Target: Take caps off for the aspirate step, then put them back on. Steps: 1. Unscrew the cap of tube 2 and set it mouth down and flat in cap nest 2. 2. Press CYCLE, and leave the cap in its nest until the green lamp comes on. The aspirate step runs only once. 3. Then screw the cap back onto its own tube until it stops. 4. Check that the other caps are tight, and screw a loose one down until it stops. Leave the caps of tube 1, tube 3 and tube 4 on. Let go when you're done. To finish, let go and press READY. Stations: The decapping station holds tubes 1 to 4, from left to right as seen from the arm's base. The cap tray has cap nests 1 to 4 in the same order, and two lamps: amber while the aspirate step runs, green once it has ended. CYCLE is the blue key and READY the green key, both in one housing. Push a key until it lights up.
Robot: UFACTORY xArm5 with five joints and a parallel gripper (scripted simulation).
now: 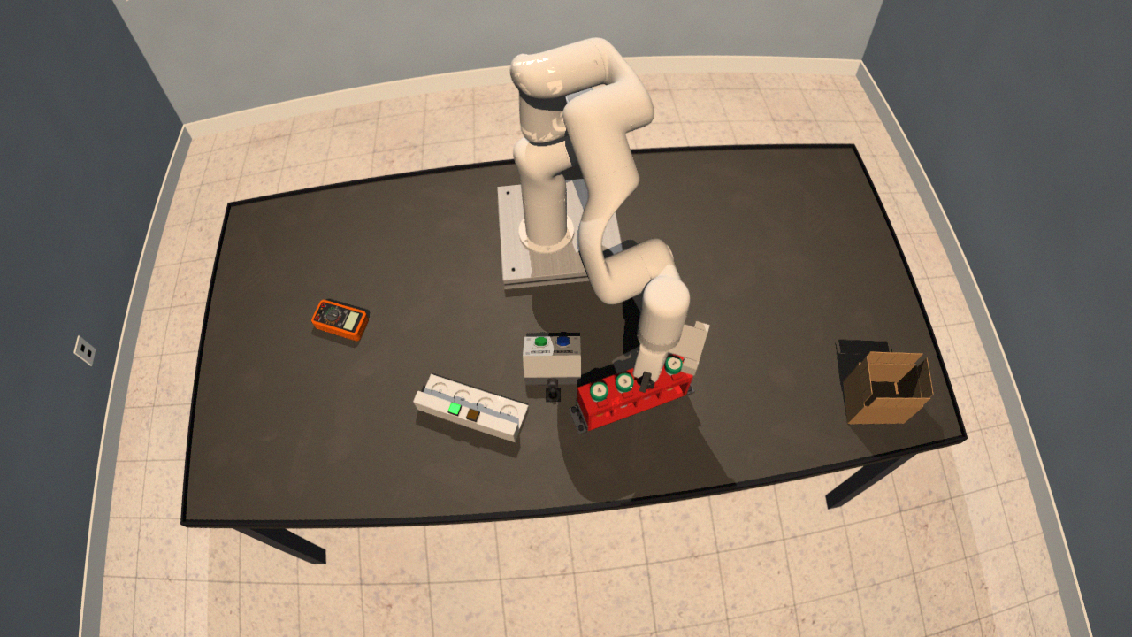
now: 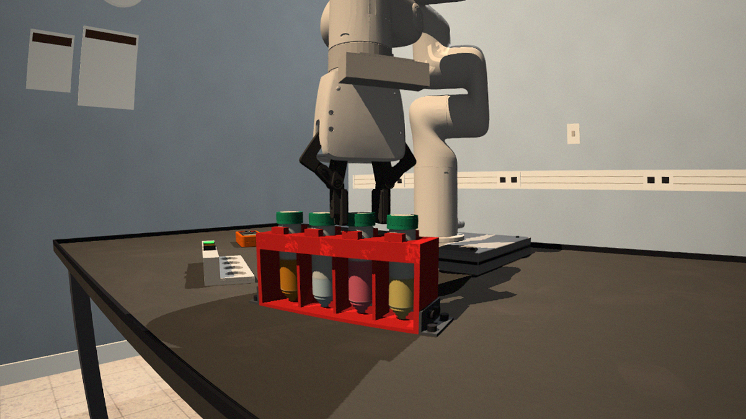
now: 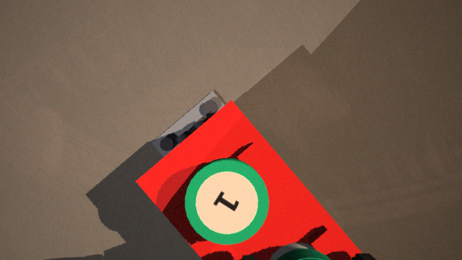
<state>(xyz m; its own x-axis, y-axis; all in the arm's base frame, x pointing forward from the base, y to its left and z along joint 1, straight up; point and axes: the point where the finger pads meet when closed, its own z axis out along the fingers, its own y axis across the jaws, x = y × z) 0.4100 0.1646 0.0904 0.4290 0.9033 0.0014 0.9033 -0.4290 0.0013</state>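
Note:
The red decapping station point(image 1: 633, 394) holds four tubes, each with a green cap on. My gripper point(image 2: 360, 210) reaches straight down over tube 2's cap point(image 2: 363, 218), the third from the left in the exterior view. Its fingers stand open on either side of that cap. Tube 1's cap point(image 3: 227, 201) is whole in the wrist view, and tube 2's cap point(image 3: 299, 253) shows only at the bottom edge. The cap tray point(image 1: 470, 407) has empty nests, and its green lamp point(image 1: 453, 409) is lit. The key housing point(image 1: 551, 354) carries the green key point(image 1: 540, 341) and the blue key point(image 1: 562, 341).
An orange multimeter point(image 1: 340, 318) lies at the left of the table. An open cardboard box point(image 1: 886, 387) stands near the right front corner. The arm's base plate point(image 1: 542, 237) is at the back middle.

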